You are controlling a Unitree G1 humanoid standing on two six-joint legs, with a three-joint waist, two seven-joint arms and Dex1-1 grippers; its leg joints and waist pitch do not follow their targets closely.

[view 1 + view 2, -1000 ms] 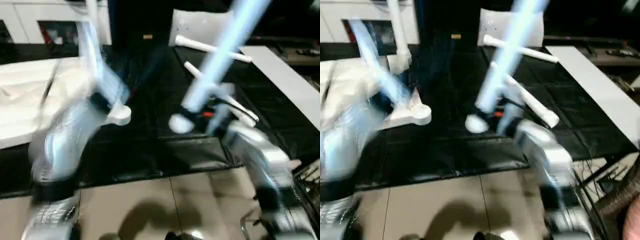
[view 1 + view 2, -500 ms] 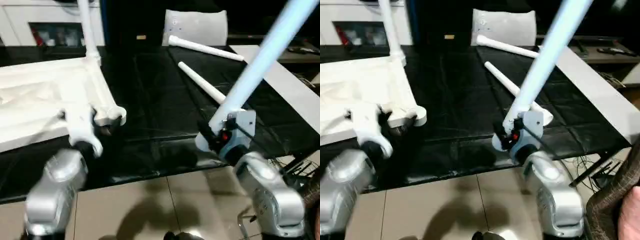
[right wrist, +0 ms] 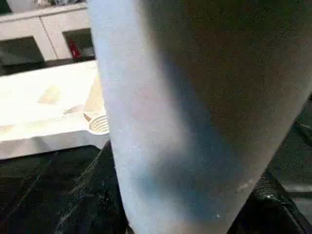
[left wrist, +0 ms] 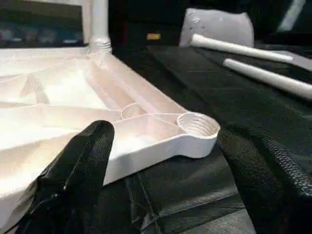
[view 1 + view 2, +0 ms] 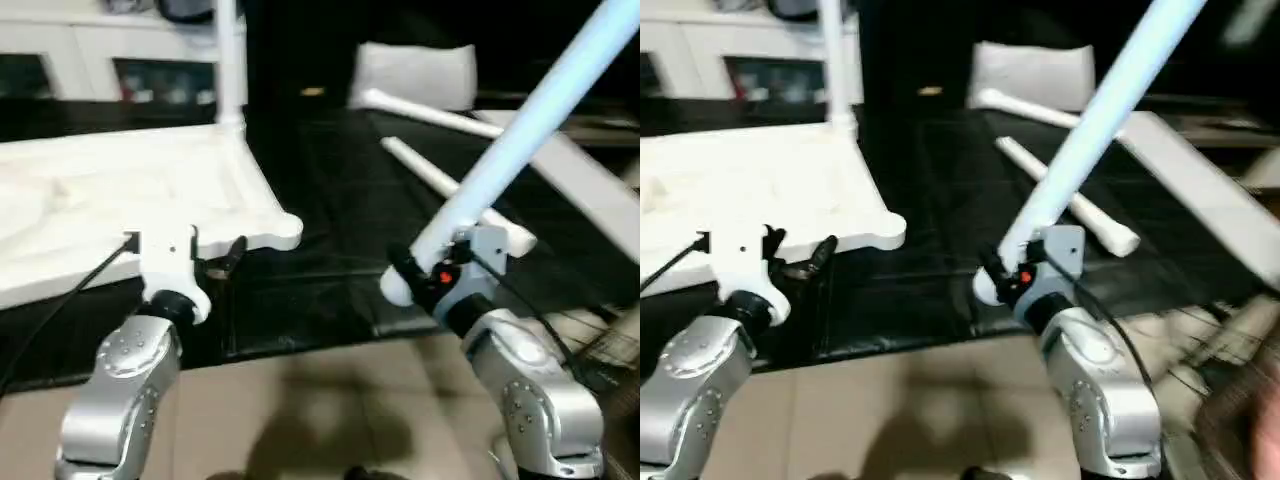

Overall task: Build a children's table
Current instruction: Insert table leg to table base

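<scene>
Right gripper [image 5: 425, 275] is clamping a white leg [image 5: 520, 125] slanting up and away — its top cut off. Left gripper [image 5: 205, 262], fingers spread, is hovering beside the upturned tabletop [image 5: 130, 190] on the black mat [image 5: 340, 200].

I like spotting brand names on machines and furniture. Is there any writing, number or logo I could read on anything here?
None can be read.
Small yellowish tag on the dark surface beyond the tabletop: too small and blurred to read.
Red spot on the right tool: no writing seen.

White cabinet [image 5: 90, 60] behind black mat [image 5: 330, 200]; beige tiled floor [image 5: 330, 420].
</scene>
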